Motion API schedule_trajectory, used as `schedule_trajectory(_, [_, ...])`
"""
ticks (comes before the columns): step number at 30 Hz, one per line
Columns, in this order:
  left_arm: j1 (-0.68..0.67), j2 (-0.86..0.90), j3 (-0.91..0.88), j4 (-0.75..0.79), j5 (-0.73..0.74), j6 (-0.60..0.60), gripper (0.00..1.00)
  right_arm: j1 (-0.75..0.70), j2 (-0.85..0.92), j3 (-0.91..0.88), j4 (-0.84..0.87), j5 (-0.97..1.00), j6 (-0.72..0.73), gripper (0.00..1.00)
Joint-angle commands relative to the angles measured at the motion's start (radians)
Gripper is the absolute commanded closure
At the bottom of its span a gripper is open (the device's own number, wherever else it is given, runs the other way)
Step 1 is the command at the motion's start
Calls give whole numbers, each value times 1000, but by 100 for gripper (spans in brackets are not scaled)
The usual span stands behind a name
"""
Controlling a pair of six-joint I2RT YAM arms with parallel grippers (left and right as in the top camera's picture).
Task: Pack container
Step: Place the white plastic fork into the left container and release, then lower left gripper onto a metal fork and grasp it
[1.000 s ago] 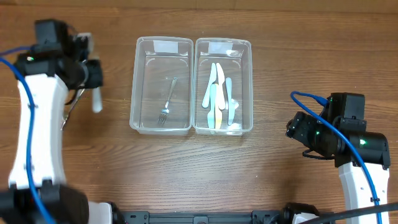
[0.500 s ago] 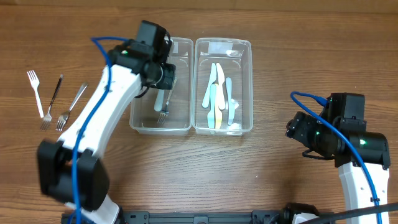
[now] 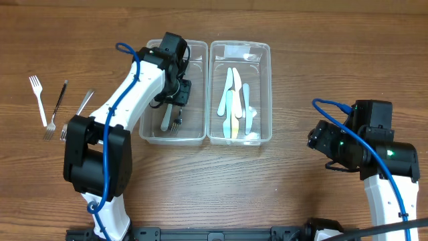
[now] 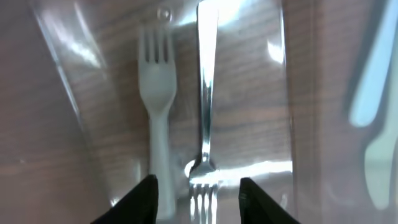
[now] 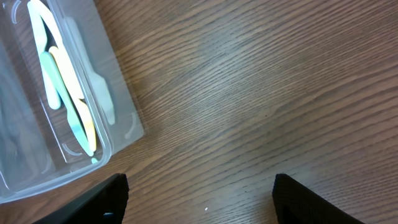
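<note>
If taking the slim metal fork point(image 3: 85, 102) off the tabletop point(image 3: 200, 194) — light, stiff, slippery — pinch mid-handle; left fingers point(image 4: 144, 200), right fingers point(image 5: 109, 199) apart, empty.

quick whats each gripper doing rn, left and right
Left gripper: open, holding nothing.
Right gripper: open, holding nothing.

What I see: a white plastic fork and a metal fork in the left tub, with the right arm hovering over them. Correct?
Not quite. The overhead view shows the left arm hovering over them; the right arm sits well aside. The white plastic fork and metal fork do lie in the left tub.
</note>
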Motion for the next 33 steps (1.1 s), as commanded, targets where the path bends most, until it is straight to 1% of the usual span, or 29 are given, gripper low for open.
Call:
schedule_trajectory(1, [13,-46,169,-103,-83,32,55,4,-4,2,2,5,-3,23])
schedule_trajectory(4, [46,-102,265,-193,-119,58,52,4,-4,2,2,5,-3,23])
schedule_trajectory(7, [113,-196,300,-231,-126,92,47,4,-4,2,3,6,-3,23])
schedule_trajectory(9, [190,-267,300,-247,-126,100,45,4,-4,2,2,6,-3,23])
schedule_trajectory(12, [320,-327,300,-282,-118,104,45,4,-4,2,3,6,-3,23])
schedule_trajectory(15, [473,-342,298,-325,-100,138,45,4,-4,2,3,6,-3,23])
schedule_trajectory(17, [549,-340,272,-325,-90,156,44,4,-4,2,4,6,-3,23])
schedule_trajectory(21, [651,-325,145,-247,-74,203,34,4,-4,2,6,6,-3,23])
schedule_trajectory(23, [671,-313,86,-212,-73,232,30,4,-4,2,4,6,-3,23])
schedule_trajectory(25, [687,-301,23,-175,-73,267,29,4,-4,2,2,8,-3,23])
schedule_trajectory(26, [694,-293,-17,-143,-69,287,25,4,-4,2,1,8,-3,23])
schedule_trajectory(32, [726,-238,-156,5,-65,470,23,4,-4,2,1,8,-3,23])
schedule_trajectory(33, [734,-224,-169,21,-65,496,22,4,-4,2,1,8,-3,23])
